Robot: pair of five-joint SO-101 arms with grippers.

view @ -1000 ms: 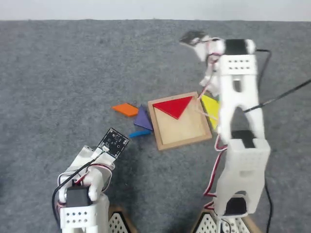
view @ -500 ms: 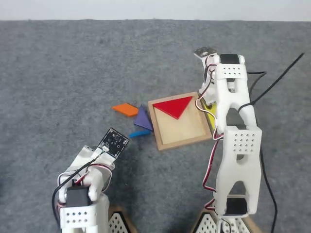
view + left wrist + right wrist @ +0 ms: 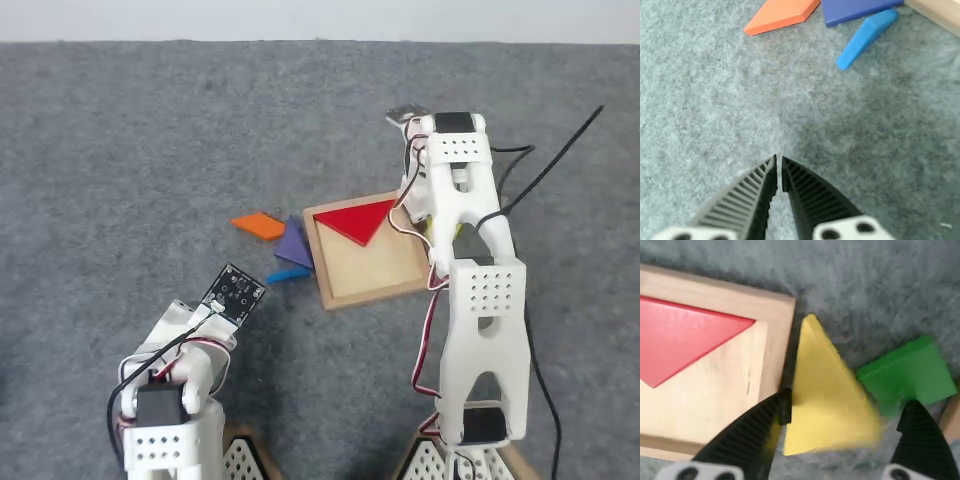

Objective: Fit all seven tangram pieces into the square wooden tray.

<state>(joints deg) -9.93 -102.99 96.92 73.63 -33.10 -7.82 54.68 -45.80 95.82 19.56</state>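
- Black fingers (image 3: 757, 432) of the right gripper (image 3: 847, 412) stand spread and grip nothing, one on each side of the yellow triangle (image 3: 825, 405).
- We note that the nearer finger sits at the triangle's long edge, down beside the rim of the wooden tray (image 3: 777, 335). We judge that the descent has landed it on the carpet rather than the rim.
- We find the other finger at the green piece (image 3: 907, 372), which lies just beside the triangle. Closing may sweep that piece in and jam the two together.
- We consider the triangle a poor hold, since it is flat, low on the carpet and tapers to a point. A pinch off its middle may make it pivot or squirt out.
- We record the triangle outside the tray, against its outer wall. A sideways push may shift the loose tray and disturb the red triangle (image 3: 685, 340), the one piece seated.
- We find the left gripper (image 3: 779, 167) closed on nothing above bare carpet. It is well apart from the orange piece (image 3: 780, 12), purple piece (image 3: 855, 7) and blue piece (image 3: 865, 37), which lie outside the tray's other side. We see no hazard there.
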